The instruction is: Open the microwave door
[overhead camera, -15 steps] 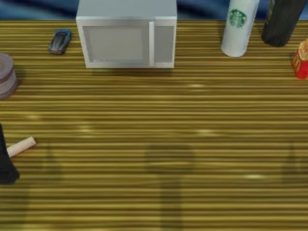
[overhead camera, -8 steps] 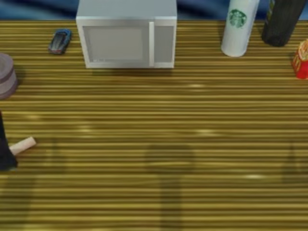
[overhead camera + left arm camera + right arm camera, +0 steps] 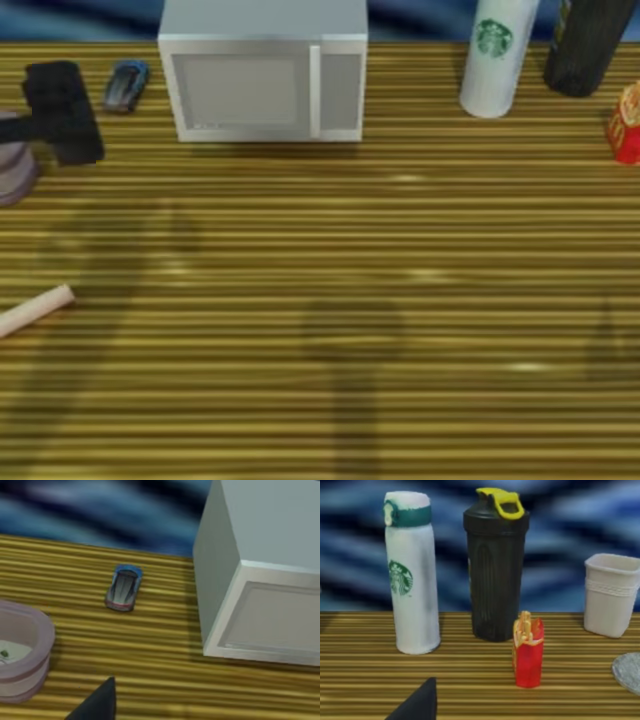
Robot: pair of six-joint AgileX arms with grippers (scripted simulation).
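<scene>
striped golden-brown table (image 3: pixel 400 250) fills the top view, with a blurred blue backdrop behind its far edge. the microwave (image 3: pixel 263 68) stands at the far side, left of centre, its front facing the camera; the microwave door (image 3: pixel 240 92) covers most of that front and lies flush and closed, with the narrow control strip (image 3: pixel 342 92) to its right. the left gripper (image 3: pixel 62 112) hangs over the far left part of the table, well left of the microwave and apart from it, overlapping a pinkish round tub (image 3: pixel 14 155) at the left edge; whether its fingers are spread or closed, i cannot tell. a small blue toy car (image 3: pixel 125 85) sits between that gripper and the microwave's left wall. in the left wrist view the microwave's left side and door (image 3: pixel 280 620) show close by, the car (image 3: pixel 123 588) lies beside it and the tub (image 3: pixel 22 650) is nearer. a pale wooden rod (image 3: pixel 35 306) lies at the left edge. on the far right stand a white green-logo cup (image 3: pixel 496 55), a black shaker bottle (image 3: pixel 588 45) and a red fries carton (image 3: pixel 626 125). the right wrist view shows the same three, plus a white ribbed cup (image 3: pixel 611 594); the right arm is out of the top view.
</scene>
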